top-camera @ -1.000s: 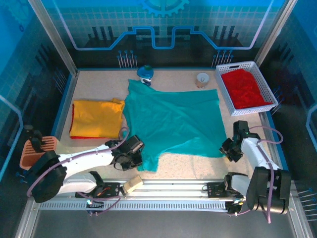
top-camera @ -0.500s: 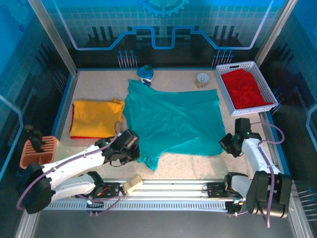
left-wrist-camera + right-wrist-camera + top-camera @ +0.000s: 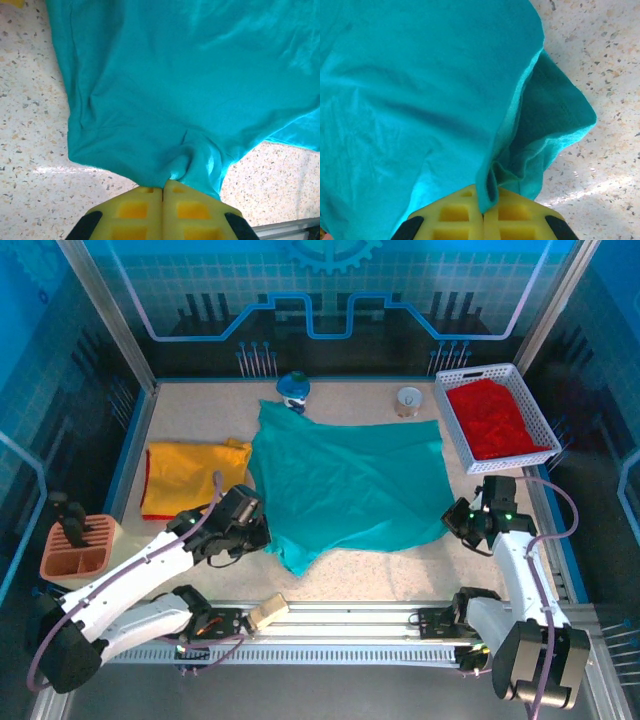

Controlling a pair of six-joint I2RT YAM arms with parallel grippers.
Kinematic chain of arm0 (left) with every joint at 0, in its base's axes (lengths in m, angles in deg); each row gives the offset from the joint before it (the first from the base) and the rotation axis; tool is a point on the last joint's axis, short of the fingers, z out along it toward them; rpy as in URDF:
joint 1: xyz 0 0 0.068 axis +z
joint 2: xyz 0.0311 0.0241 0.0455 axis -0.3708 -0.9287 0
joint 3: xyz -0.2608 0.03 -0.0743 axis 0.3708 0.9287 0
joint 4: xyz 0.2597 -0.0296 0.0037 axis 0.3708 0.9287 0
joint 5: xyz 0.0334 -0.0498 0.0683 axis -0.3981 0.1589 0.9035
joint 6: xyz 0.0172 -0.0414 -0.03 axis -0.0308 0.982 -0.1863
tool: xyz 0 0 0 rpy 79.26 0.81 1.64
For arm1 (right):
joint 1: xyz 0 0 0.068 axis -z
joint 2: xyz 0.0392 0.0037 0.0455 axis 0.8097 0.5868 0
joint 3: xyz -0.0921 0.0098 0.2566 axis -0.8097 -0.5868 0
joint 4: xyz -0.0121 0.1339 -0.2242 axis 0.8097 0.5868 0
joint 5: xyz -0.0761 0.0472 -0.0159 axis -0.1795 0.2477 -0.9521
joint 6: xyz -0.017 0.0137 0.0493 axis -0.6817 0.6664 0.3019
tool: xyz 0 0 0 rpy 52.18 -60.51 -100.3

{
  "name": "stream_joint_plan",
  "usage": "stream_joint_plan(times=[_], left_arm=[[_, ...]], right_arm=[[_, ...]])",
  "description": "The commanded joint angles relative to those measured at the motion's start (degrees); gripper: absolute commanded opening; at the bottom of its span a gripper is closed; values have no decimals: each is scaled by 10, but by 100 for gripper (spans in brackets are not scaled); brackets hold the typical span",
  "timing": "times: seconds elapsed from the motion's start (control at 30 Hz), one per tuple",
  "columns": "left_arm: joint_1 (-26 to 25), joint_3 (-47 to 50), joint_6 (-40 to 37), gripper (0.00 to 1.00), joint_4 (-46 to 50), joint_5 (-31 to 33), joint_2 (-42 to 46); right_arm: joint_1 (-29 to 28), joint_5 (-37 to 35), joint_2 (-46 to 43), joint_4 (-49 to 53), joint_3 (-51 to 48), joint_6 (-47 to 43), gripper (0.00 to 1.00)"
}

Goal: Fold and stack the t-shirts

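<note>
Teal tee's near edge lifted, wrist views: pinched

Speckled tabletop [image 3: 390, 575], blue panel walls [image 3: 200, 290]

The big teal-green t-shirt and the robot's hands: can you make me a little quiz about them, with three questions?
1. True or false: the left gripper and the right gripper are each shut on an edge of the teal-green cloth t-shirt.
2. What lies in the white plastic basket? A) a red cloth t-shirt B) a blue towel C) a banana
3. Fill in: in the top view, the folded yellow cloth t-shirt lies to the ___ of the teal-green one.

Key: 1 true; 2 A; 3 left.
</note>
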Motion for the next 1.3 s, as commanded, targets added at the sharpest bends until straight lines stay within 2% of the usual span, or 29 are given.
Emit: stream_joint_plan(times=[0.0, 0.4, 0.5, 0.7, 0.87, 0.97, 1.03, 1.13, 1.2, 1.27], left_arm=[[9, -3, -14, 0, 10, -19, 11], [24, 24, -17, 0, -9, -31, 8], [25, 32, -14, 0, -19, -34, 3], [25, 44, -12, 0, -39, -46, -13], [25, 49, -11, 0, -39, -43, -10], [25, 52, -10, 0, -38, -43, -9], [25, 52, -10, 0, -38, -42, -9], [25, 52, -10, 0, -42, -42, -9], [25, 51, -11, 0, -43, -42, -12], [25, 49, -13, 0, -45, -43, -14]], right_arm=[[11, 18, -2, 2, 13, -11, 0], [19, -13, 41, 3, -8, -27, 0], [20, 0, 69, -16, -12, -32, 9], [20, 20, 163, -49, 14, -52, 15], [32, 24, 216, -42, 45, -69, 42], [39, 19, 190, -32, 50, -76, 65], [40, 10, 163, -23, 49, -82, 70], [42, -15, 132, 6, 51, -89, 65], [44, -33, 118, 25, 46, -86, 53], [44, -35, 107, 30, 33, -86, 52]])
